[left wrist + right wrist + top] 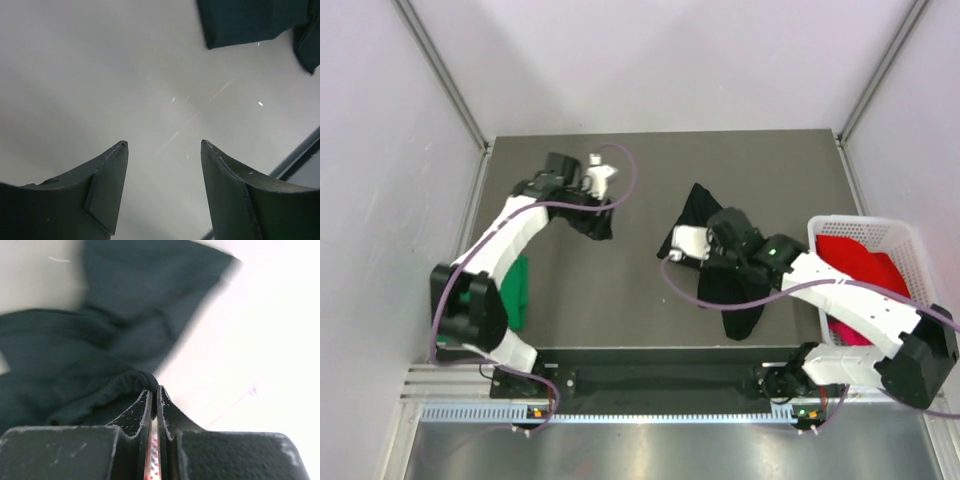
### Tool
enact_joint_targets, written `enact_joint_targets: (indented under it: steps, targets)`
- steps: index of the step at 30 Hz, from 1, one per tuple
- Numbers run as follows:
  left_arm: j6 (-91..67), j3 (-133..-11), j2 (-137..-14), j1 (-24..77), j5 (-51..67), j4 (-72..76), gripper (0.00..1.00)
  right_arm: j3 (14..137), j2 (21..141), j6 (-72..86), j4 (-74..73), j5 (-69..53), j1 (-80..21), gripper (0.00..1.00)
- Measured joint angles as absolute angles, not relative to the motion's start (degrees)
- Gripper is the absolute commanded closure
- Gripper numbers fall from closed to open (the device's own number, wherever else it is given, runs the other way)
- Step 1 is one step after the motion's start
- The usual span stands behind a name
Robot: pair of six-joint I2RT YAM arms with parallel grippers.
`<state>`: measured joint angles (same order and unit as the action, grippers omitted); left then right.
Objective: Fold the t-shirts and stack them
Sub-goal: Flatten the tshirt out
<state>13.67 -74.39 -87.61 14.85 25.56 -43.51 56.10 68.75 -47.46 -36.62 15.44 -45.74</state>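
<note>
Right up against the lens are the right pincer (154, 390)'s two black fingers (134, 415), squeezed almost flat together with a bunched fold of the big black cloth t-shirt (125, 335) nipped at their tips. So that one's clamped on the shirt, no doubt. The rest of it spreads out ahead and to the left of the tips, rumpled, blurry at the far corner.

Size order then. Dark grey flat tabletop (620, 300) lies under both pincers. From above, the black cloth t-shirt is crumpled right around the right pincer, part of it on the far side and a longer tail trailing back toward that arm's base. White plastic mesh basket (865, 225) sits behind the right pincer, alongside its forearm. It has a bright red cloth t-shirt (860, 262) inside, plus a bit of pink cloth (847, 330) mostly hidden by the arm. Bright green cloth t-shirt (518, 290) lies well behind the left pincer, down by that arm's base, partly covered by it.

Left pincer (165, 145): wide open, nothing between the fingers, just bare table below. A dark cloth corner (250, 20) shows ahead of it, well apart from the tips. Can't tell whether it's the same shirt.
</note>
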Motion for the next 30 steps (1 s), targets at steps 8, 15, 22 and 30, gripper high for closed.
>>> enact_joint_targets:
  steps: [8, 15, 22, 30]
  targets:
    - [15.4, -88.9, -107.8, 25.5, 21.5, -43.3, 0.39, 58.1, 67.0, -44.9, -31.8, 18.6, -28.0, 1.00]
    - [15.2, -92.7, -116.3, 29.7, 21.8, -43.2, 0.39, 60.9, 65.1, -39.8, -30.6, 17.9, -21.2, 1.00]
    - [15.1, -94.0, -120.9, 36.1, 23.1, -44.1, 0.46, 60.9, 64.6, -37.3, -30.4, 16.2, -20.1, 1.00]
    - [14.9, -99.9, -125.9, 37.8, 22.0, -46.5, 0.75, 60.8, 64.6, -36.1, -30.5, 15.7, -20.1, 1.00]
